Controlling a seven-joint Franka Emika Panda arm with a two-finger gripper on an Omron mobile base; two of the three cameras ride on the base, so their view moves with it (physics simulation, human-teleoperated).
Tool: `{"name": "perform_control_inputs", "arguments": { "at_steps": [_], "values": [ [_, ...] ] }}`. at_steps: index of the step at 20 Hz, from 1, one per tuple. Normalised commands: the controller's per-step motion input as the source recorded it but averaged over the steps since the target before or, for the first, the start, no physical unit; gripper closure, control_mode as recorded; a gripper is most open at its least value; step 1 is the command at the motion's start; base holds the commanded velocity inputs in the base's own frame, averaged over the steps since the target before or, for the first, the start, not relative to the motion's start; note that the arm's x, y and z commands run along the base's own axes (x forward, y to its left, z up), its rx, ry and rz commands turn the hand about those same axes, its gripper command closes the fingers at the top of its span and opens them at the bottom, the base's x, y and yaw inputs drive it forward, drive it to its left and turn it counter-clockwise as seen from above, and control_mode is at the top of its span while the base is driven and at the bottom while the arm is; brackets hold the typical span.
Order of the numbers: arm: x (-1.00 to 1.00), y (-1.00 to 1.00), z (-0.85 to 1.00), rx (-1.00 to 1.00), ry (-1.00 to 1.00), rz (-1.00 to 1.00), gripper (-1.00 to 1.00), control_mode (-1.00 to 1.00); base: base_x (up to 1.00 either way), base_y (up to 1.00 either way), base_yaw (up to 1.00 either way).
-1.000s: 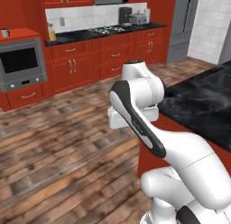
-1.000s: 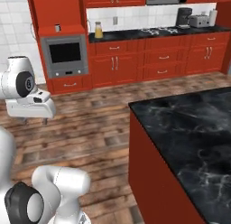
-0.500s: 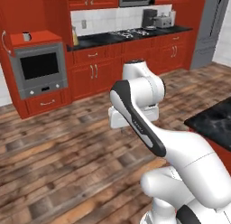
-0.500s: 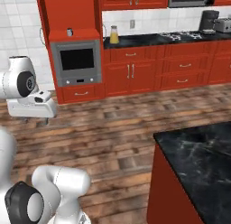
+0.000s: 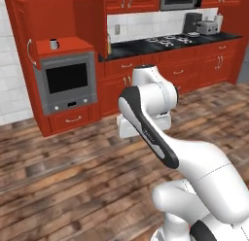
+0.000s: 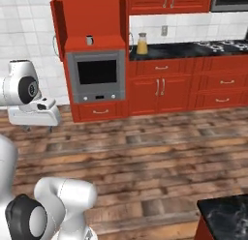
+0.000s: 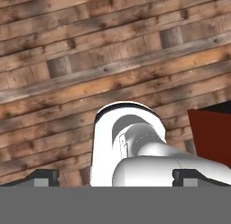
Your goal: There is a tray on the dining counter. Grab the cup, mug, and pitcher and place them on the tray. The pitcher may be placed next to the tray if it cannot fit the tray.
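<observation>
Jaws: the gripper (image 7: 115, 178) is spread wide with nothing between its tips, which sit far apart at the bottom of the hand view over wooden floor (image 7: 113, 60).
Pitcher: the pitcher (image 6: 142, 44), tan-yellow, stands upright on the black wall surface (image 6: 193, 49) just right of the oven column, long axis vertical; which way its spout faces cannot be told.
Small vessel: a small grey cup-like thing (image 6: 89, 40) stands upright on the red ledge above the built-in oven (image 6: 97, 76); too small to identify.
Dining counter: one corner of the dining counter (image 6: 227, 217) shows at the lower right of the right base view.
In the way: open floor lies between the base and the red cabinets (image 5: 194, 65); the arm's own white links cross the left base view.
Wall surface items: a cooktop (image 5: 170, 39) and toaster (image 5: 208, 26) stand farther right.
</observation>
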Motion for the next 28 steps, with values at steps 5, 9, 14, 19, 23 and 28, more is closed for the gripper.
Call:
{"name": "perform_control_inputs", "arguments": {
  "at_steps": [5,9,14,19,23,28],
  "values": [
    [0.00,0.00,0.00,0.00,0.00,0.00,-1.00,1.00,1.00,0.00,0.18],
    [0.00,0.00,0.00,0.00,0.00,0.00,-1.00,1.00,1.00,-0.04,0.18],
    [0.00,0.00,0.00,0.00,0.00,0.00,-1.00,1.00,1.00,-0.17,0.16],
    [0.00,0.00,0.00,0.00,0.00,0.00,-1.00,1.00,1.00,-0.16,0.11],
    [0.00,0.00,0.00,0.00,0.00,0.00,-1.00,1.00,1.00,-0.26,0.05],
    [0.00,0.00,0.00,0.00,0.00,0.00,-1.00,1.00,1.00,-0.20,0.04]
  ]
}}
